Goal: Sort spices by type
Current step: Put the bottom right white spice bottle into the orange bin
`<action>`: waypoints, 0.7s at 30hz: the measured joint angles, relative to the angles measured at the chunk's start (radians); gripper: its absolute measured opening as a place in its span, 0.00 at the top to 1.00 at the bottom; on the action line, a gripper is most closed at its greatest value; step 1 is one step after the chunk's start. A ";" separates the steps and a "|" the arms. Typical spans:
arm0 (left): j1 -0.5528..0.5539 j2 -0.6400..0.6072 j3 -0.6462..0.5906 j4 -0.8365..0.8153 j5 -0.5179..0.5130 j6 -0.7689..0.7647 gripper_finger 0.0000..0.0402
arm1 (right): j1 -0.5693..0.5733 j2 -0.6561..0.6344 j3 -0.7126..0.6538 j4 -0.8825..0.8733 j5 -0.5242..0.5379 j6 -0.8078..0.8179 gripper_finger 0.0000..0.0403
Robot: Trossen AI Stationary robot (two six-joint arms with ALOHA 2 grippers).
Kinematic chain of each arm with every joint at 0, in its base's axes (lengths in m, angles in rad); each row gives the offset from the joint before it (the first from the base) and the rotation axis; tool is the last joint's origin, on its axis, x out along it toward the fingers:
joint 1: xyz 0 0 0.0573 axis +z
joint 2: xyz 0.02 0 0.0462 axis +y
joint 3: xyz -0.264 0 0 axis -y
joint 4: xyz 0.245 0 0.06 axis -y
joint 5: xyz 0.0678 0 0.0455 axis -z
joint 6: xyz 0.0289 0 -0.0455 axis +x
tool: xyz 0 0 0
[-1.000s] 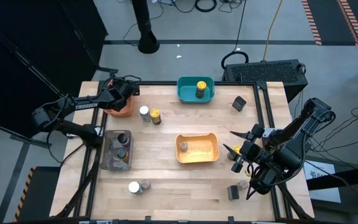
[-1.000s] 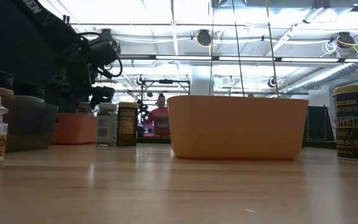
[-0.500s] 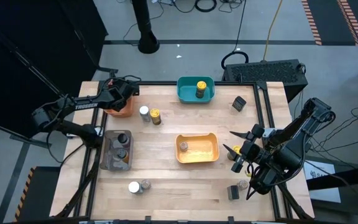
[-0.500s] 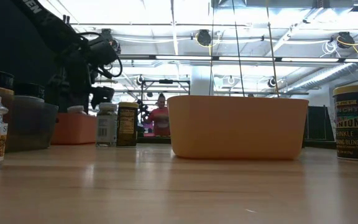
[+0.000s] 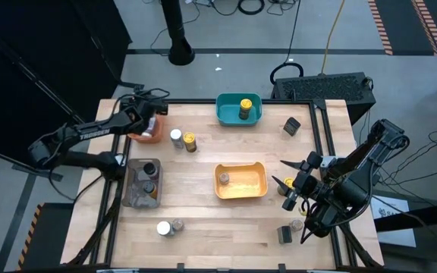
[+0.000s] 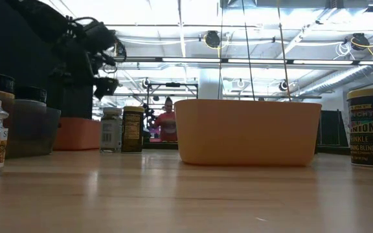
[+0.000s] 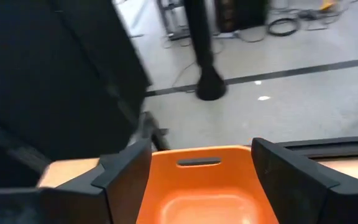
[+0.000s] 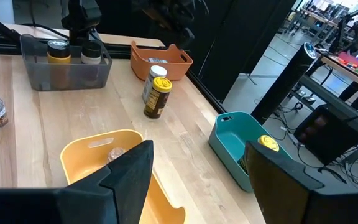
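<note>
My left gripper (image 5: 152, 115) hangs open above the orange bin (image 5: 144, 133) at the table's far left; in the left wrist view its fingers (image 7: 126, 171) stand wide apart with only the bin (image 7: 204, 186) between them. A pale-lidded jar (image 5: 152, 125) shows inside that bin. My right gripper (image 5: 278, 170) waits open and empty above the table's right side, beside the yellow bin (image 5: 240, 182). A white-lidded jar (image 5: 176, 137) and a yellow-lidded jar (image 5: 191, 142) stand on the table between the orange bin and the teal bin (image 5: 230, 114).
The teal bin holds a yellow-lidded jar (image 5: 244, 106). The grey bin (image 5: 143, 199) at the left holds two jars. Two more jars (image 5: 170, 227) stand near the front edge. Further jars (image 5: 291, 126) (image 5: 284, 234) stand at the right, one (image 6: 370, 126) below my right gripper.
My left gripper has risen from the orange bin and drawn back a little toward the table's left edge, so more of the bin shows in the high view. My right arm has kept still.
</note>
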 joint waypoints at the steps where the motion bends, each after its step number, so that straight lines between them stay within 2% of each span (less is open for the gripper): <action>1: -0.010 -0.018 0.000 -0.003 0.028 0.011 0.29 | 0.000 0.000 0.000 0.000 0.000 0.004 0.41; 6: -0.066 -0.109 0.006 -0.098 0.160 -0.010 0.29 | 0.000 0.000 0.000 0.000 0.000 0.016 0.41; 12: -0.129 -0.142 0.114 -0.515 0.280 -0.177 0.29 | -0.008 0.000 0.000 0.000 0.000 0.016 0.41; 14: -0.138 -0.142 0.149 -0.605 0.322 -0.196 0.29 | -0.021 0.000 0.000 0.000 0.000 0.016 0.41; 18: -0.128 -0.140 0.192 -0.678 0.421 -0.203 0.29 | -0.073 0.000 0.000 0.000 -0.004 0.006 0.41; 21: -0.115 -0.118 0.218 -0.713 0.469 -0.244 0.29 | -0.118 0.000 0.000 0.002 -0.045 -0.020 0.41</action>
